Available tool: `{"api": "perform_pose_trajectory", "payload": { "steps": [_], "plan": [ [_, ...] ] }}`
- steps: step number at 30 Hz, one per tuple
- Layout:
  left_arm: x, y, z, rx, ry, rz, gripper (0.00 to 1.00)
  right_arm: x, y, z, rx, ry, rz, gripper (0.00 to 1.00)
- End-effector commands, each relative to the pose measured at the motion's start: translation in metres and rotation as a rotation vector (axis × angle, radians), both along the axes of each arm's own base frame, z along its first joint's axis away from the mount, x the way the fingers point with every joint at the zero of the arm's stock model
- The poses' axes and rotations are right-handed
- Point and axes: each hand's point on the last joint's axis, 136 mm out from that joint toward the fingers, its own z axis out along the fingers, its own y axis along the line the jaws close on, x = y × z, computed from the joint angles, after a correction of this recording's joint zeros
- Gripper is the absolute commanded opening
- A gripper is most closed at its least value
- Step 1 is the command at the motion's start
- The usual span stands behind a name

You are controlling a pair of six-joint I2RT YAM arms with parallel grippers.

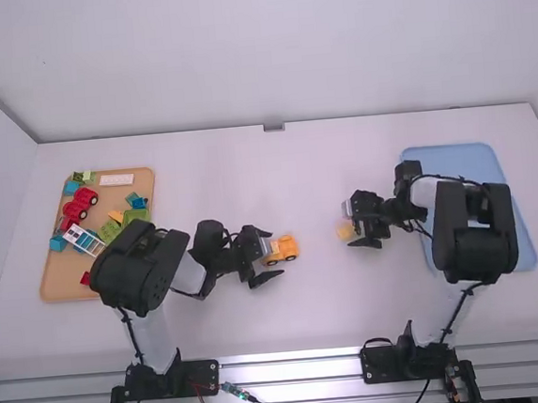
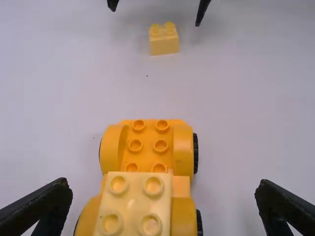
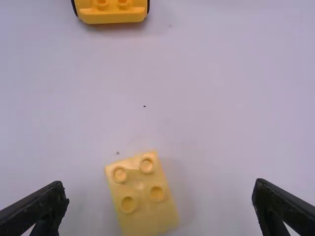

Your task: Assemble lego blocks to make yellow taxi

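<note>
Presently, the left gripper (image 1: pixel 274 255) is released, its fingers spread at the yellow wheeled base (image 1: pixel 285 248) with a pale block (image 2: pixel 139 204) on top; the right gripper (image 1: pixel 350 224), likewise parted, is at a yellow brick (image 3: pixel 142 201) on the surface (image 1: pixel 213 319).

Two trays for you: one tan tray (image 1: pixel 57 281) left, one blue tray (image 1: pixel 458 158) right. One orange wheeled base (image 2: pixel 147 129) mid-frame. Two pale yellow blocks: one (image 2: pixel 137 204) atop the base, one (image 3: pixel 142 196) loose. One ladder piece (image 1: pixel 84 239) left. Other tray pieces: several, exact count unclear.
</note>
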Motion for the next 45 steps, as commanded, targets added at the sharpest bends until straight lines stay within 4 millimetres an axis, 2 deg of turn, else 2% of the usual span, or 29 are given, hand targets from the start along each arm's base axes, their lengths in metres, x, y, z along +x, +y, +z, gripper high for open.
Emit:
{"api": "perform_pose_trajectory", "payload": {
  "steps": [1, 7, 11, 13, 19, 24, 31, 40, 45],
  "plan": [
    [-0.007, 0.003, -0.004, -0.008, 0.027, 0.007, 0.99, 0.013, -0.01, 0.0, 0.001, -0.06, 0.101, 0.99],
    [-0.013, 0.002, 0.007, -0.048, -0.014, 0.017, 0.99, 0.014, -0.019, -0.005, 0.003, 0.046, 0.158, 0.99],
    [-0.009, 0.006, 0.01, -0.068, 0.005, 0.081, 0.99, 0.011, -0.012, -0.009, 0.013, 0.076, 0.174, 0.99],
    [0.001, 0.009, 0.005, -0.062, 0.07, 0.143, 0.99, 0.006, -0.005, -0.009, 0.029, 0.092, 0.187, 0.99],
    [0.009, -0.009, -0.004, -0.008, 0.174, -0.005, 0.99, -0.001, -0.003, -0.019, 0.044, 0.083, 0.179, 0.97],
    [0.018, -0.009, -0.005, 0.012, 0.206, 0.004, 0.99, -0.006, 0.001, -0.025, 0.056, 0.079, 0.176, 0.94],
    [0.008, -0.011, -0.013, 0.055, 0.127, 0.013, 0.99, -0.008, 0.004, -0.023, 0.085, 0.083, 0.166, 0.89],
    [-0.006, -0.008, -0.01, 0.029, 0.054, 0.004, 0.99, -0.002, 0.006, -0.023, 0.089, 0.118, 0.108, 0.84],
    [-0.006, -0.009, -0.01, 0.038, 0.036, -0.026, 1.0, -0.004, 0.007, -0.025, 0.072, 0.126, 0.119, 0.75]
  ]
}}
